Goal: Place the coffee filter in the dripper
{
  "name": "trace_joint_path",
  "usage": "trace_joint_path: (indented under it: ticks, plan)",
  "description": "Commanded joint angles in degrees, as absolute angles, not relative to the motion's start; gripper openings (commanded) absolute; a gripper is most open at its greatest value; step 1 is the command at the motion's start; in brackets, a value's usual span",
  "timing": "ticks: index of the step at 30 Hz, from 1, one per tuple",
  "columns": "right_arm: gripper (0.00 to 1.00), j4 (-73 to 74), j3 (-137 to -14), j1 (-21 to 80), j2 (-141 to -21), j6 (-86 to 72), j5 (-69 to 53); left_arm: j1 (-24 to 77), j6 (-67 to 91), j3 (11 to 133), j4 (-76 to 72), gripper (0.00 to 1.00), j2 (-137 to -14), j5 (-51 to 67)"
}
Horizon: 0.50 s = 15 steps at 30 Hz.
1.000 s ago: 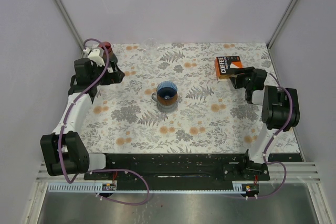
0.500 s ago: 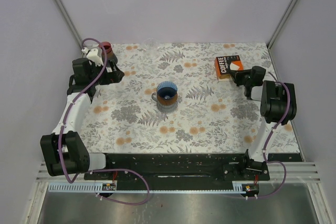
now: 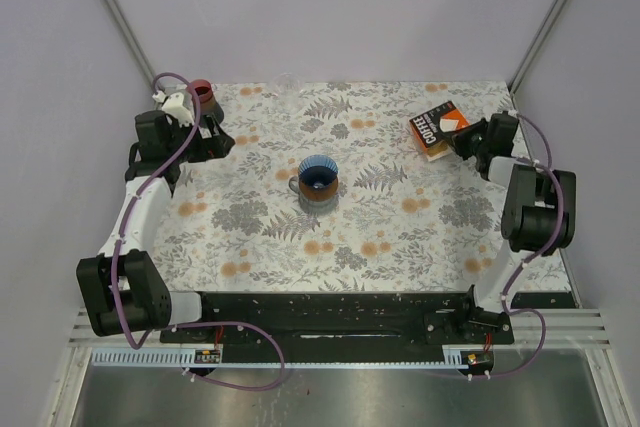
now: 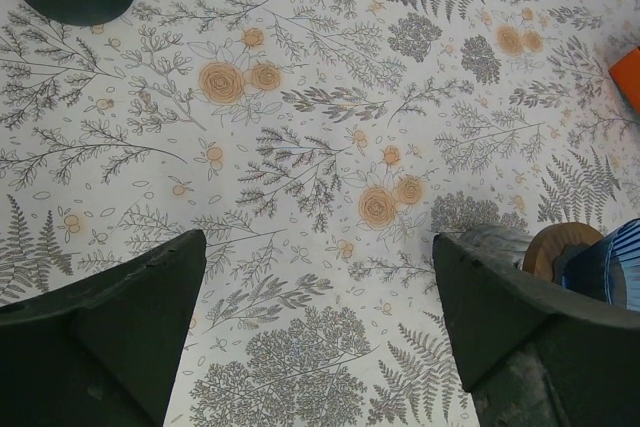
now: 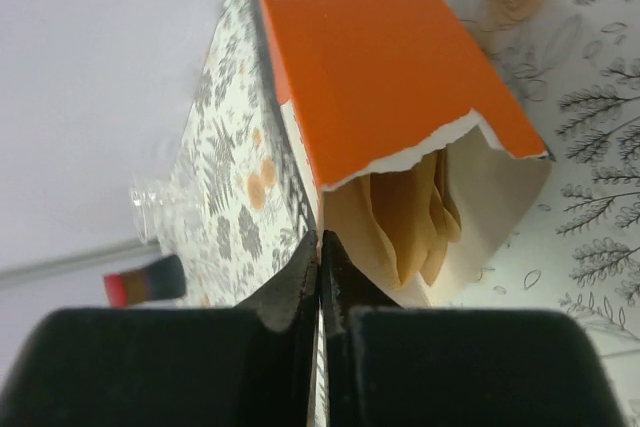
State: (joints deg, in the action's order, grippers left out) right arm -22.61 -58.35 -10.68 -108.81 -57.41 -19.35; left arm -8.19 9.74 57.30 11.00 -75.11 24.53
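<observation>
Firmly, the right end effector (image 5: 320,247) pinches the torn orange cardboard box's (image 5: 380,57) thin wall; the left end effector (image 4: 320,242) gapes.

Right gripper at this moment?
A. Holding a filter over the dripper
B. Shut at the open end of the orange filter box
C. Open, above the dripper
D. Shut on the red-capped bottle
B: in the wrist view the right gripper has its fingers pressed together on the wall at the torn mouth of the orange filter box, with the filters inside and the dripper far off mid-table.
</observation>
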Motion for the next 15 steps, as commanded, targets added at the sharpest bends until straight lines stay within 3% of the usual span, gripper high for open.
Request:
trace_joint_path:
  ticks: [1, 8, 15]
  plan:
    - [0.0, -7.3, -62.4, -10.6, -98.3, -38.3, -22.5, -8.5, 9.5, 61.0, 11.2, 0.99, -75.4, 27.5]
    - [0.0, 10.3, -65.9, -7.0, -87.3, -19.5, -25.8, -8.2, 6.9, 63.8, 13.4, 0.94, -76.5, 37.2]
    - [0.0, 22.7, -74.6, 4.6, -80.4, -2.3, -23.6, -2.8, -4.9, 74.5, 28.6, 0.92, -79.2, 43.9]
